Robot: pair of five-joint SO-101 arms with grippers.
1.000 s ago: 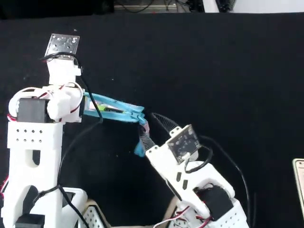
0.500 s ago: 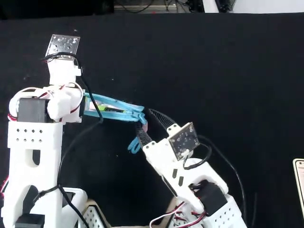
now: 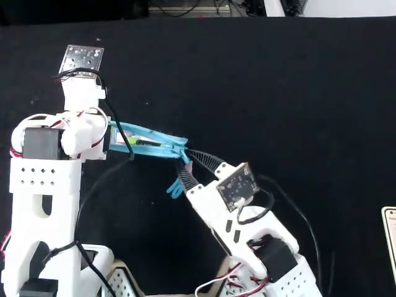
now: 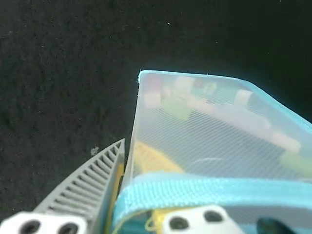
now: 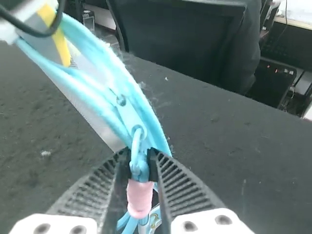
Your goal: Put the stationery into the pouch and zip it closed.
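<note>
1. The left gripper (image 4: 125,204) is sitting at about 9 o'clock in the high view, its jaws pressing together on one end of the pouch (image 3: 148,141), clamping the blue band along the edge.
2. The pouch is stretching from that grip toward 4 o'clock, ending just left of the middle of the black tabletop (image 3: 278,93).
3. Through the pouch's see-through mesh wall (image 4: 204,131), the stationery (image 4: 175,107) is showing as pale, green and yellow pieces lying inside.
4. The right gripper (image 3: 187,162) is coming in from 5 o'clock and meeting the pouch's other end.
5. Its jaws are pinching the zipper pull (image 5: 138,146) and the pink tab (image 5: 139,195) hanging from it, with a blue cord trailing below.
6. How far the zip is closed along the pouch, I cannot tell.
7. A pale card (image 3: 390,232) is lying at the 4 o'clock edge, well apart from both arms.
</note>
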